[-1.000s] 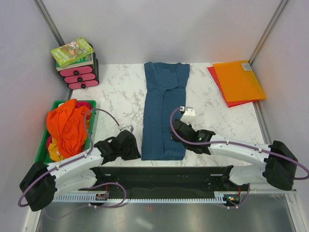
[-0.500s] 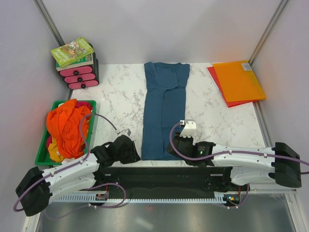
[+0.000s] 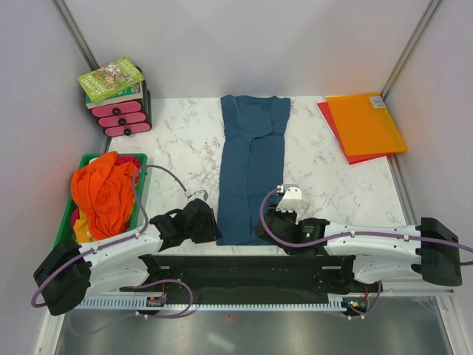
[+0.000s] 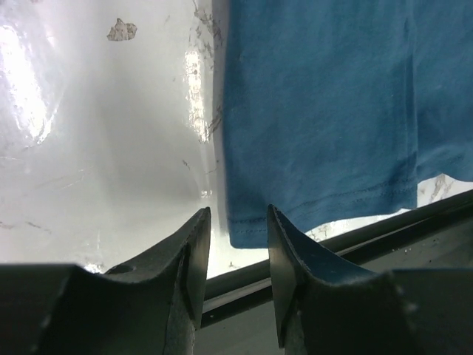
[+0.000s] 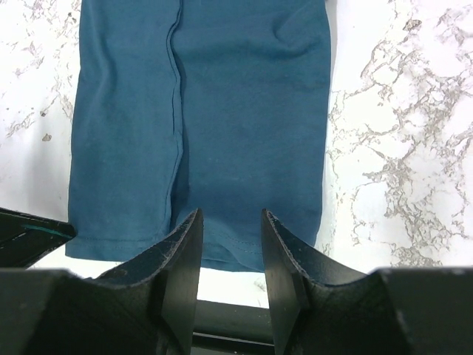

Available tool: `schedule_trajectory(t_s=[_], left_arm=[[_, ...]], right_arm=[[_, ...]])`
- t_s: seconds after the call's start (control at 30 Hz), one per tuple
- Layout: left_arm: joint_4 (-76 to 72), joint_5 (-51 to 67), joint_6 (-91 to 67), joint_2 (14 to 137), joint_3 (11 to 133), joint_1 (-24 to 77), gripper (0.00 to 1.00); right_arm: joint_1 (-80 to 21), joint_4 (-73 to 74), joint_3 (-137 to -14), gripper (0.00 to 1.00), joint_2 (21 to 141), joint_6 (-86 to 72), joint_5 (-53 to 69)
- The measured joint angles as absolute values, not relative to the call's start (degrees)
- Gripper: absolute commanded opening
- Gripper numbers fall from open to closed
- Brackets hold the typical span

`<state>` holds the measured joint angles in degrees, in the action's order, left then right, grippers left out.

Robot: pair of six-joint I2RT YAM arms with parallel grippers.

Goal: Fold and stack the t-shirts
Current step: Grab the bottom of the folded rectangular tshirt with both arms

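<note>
Teal shirt (image 3: 251, 163) lay as a long narrow strip down the middle of the table (image 3: 177, 148), sleeves folded in, hem at the near edge. Left gripper (image 4: 233, 266) sat low at the hem's left corner, fingers parted, the corner in the gap, not pinched. Right gripper (image 5: 229, 259) straddled the hem further right, fingers likewise parted, grasping nothing. Orange shirts (image 3: 103, 192) were heaped in a green bin (image 3: 143, 161) at the left, well apart from the teal one.
</note>
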<state>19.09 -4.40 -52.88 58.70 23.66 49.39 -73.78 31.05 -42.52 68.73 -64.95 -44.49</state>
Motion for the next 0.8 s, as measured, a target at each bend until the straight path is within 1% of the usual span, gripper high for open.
schedule_trajectory(t_s=[0.07,0.17,0.37,0.57,0.63,0.67,0.73,0.8], left_arm=[[18.44,-4.34,-52.84,60.45,23.73,49.39,0.41],[17.69,-3.97,-52.84,62.17,23.81,49.39,0.4],[17.61,-3.86,-52.84,61.52,23.27,50.15,0.36],[17.65,-3.7,-52.88,61.19,23.03,51.81,0.34],[17.65,-3.68,-52.9,61.12,22.9,52.51,0.29],[17.67,-3.7,-52.9,61.1,22.81,52.66,0.21],[17.65,-3.75,-53.12,61.1,22.68,52.75,0.12],[17.65,-3.79,-53.23,61.12,22.35,52.77,0.09]], right_arm=[[-73.78,31.11,-42.52,0.45,68.73,-64.99,-44.51],[-73.78,31.4,-42.52,0.45,68.73,-65.21,-44.53],[-73.82,31.99,-41.3,0.45,68.18,-66.32,-44.53],[-75.13,32.53,-39.77,0.45,67.92,-68.49,-44.58],[-75.66,32.69,-39.75,0.45,67.9,-69.23,-44.77],[-76.01,32.8,-39.75,0.46,67.9,-69.6,-44.88],[-76.44,33.04,-39.75,0.47,67.9,-70.37,-44.97],[-76.84,33.43,-39.72,0.49,67.9,-71.16,-45.08]])
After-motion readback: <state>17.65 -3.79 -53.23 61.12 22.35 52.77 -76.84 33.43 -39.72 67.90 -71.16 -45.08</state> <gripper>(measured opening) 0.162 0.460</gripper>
